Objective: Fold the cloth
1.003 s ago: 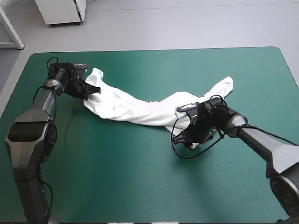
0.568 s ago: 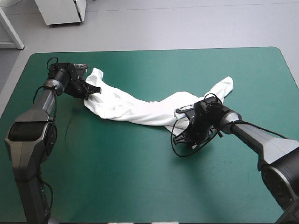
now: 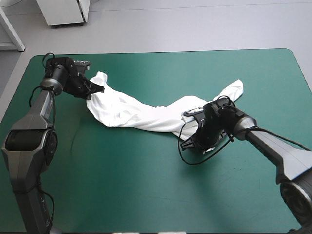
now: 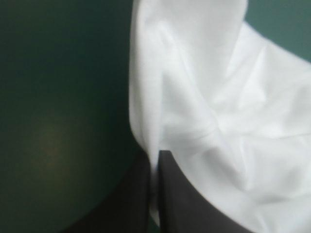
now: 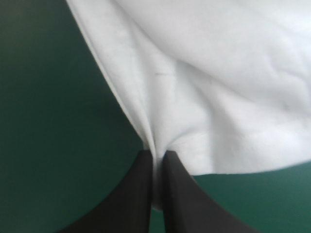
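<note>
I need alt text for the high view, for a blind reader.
A crumpled white T-shirt lies stretched across the teal-green table. The left gripper pinches its left end, the right gripper its near edge on the right.

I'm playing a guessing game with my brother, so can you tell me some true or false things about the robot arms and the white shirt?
1. The T-shirt stretches between the two grippers. True.
2. The left gripper is open and empty. False: it is shut on the T-shirt.
3. The right gripper pinches the T-shirt's edge. True.
4. The T-shirt is a neat folded bundle. False: it is a long rumpled strip on the teal-green table.
</note>
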`<act>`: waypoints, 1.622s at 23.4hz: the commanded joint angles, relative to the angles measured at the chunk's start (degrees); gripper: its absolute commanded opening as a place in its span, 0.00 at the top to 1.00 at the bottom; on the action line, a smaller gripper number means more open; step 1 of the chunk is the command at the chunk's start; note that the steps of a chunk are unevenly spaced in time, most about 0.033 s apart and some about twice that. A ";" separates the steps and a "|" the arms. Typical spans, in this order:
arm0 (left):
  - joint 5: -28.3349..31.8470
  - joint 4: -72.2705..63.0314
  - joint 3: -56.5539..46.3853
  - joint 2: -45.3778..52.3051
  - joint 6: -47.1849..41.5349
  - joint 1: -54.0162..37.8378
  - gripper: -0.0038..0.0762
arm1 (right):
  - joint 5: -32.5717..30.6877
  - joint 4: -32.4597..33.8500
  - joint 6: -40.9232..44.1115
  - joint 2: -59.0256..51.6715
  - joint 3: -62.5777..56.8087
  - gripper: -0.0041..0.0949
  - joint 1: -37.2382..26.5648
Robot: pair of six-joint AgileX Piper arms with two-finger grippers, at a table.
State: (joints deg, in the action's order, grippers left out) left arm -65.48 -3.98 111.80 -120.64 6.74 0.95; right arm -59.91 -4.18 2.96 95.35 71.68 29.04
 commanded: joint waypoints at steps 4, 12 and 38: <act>-8.18 -2.27 8.94 17.13 2.43 0.15 0.98 | -8.97 2.21 -0.15 -15.04 16.51 0.98 -0.03; -5.18 -5.17 13.90 34.89 2.64 0.15 0.98 | -11.65 8.63 -2.60 -20.41 48.03 0.97 -0.03; 0.41 -15.39 40.82 37.29 2.87 0.15 0.98 | -11.66 8.93 -3.70 -15.70 76.82 0.97 -0.03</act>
State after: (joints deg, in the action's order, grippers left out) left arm -65.41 -20.78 155.06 -80.80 9.70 1.01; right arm -71.66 3.02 -1.69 79.01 150.69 29.04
